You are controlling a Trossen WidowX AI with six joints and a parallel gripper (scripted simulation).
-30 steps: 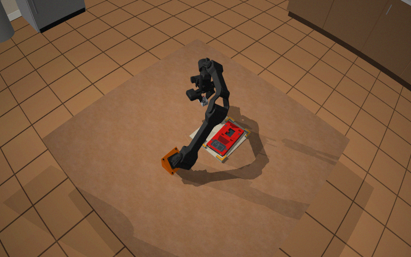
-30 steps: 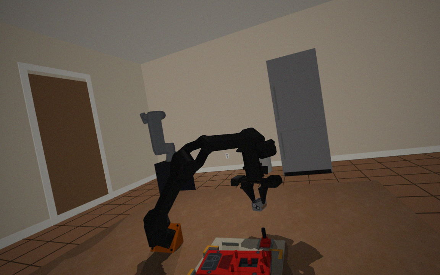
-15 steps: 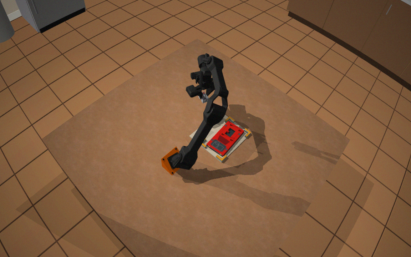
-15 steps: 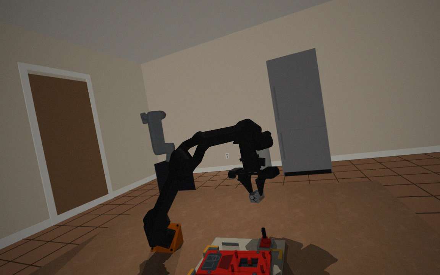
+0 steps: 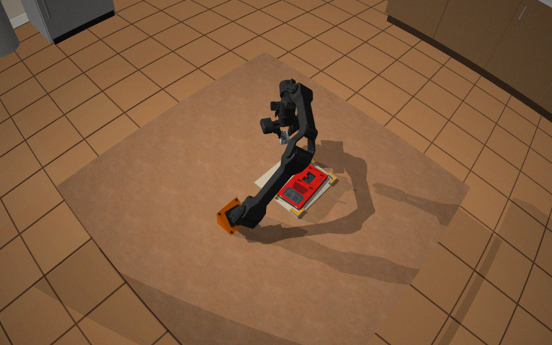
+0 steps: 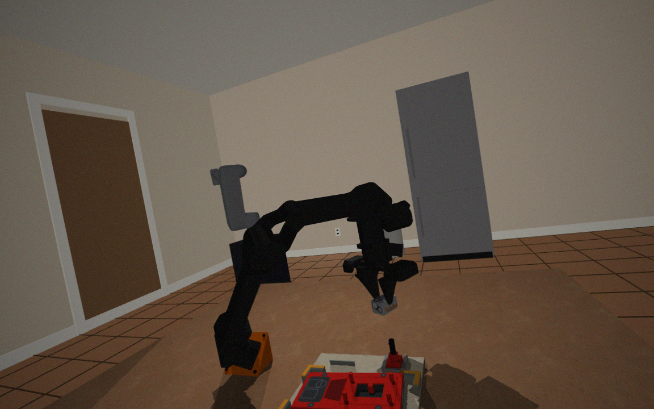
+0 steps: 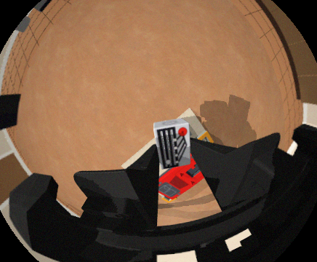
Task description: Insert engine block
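Observation:
My gripper (image 5: 285, 133) (image 6: 384, 299) (image 7: 172, 145) is shut on the grey engine block (image 5: 284, 139) (image 6: 381, 307) (image 7: 182, 158). It holds the block in the air, well above the board and off to one side of the car body. The block's top, with black slots and a red dot, faces the wrist camera; round bores show in the exterior view. The red car body (image 5: 301, 201) (image 6: 319, 401) (image 7: 186, 174) lies flat. Its dark opening (image 5: 310, 177) (image 6: 368, 390) (image 7: 193, 170) is empty of the block, with a red rib at its edge. My arm hides part of the board in the top view.
The pale board (image 5: 265, 178) (image 6: 329, 358) (image 7: 140, 154) carries the car body between orange corner brackets (image 5: 299, 210) (image 6: 412, 377) (image 7: 206, 137). A red part with an upright black stick (image 6: 392, 346) stands behind the body. Red posts rise around the opening. My arm's orange base (image 5: 226, 223) (image 6: 264, 350) is beside the board.

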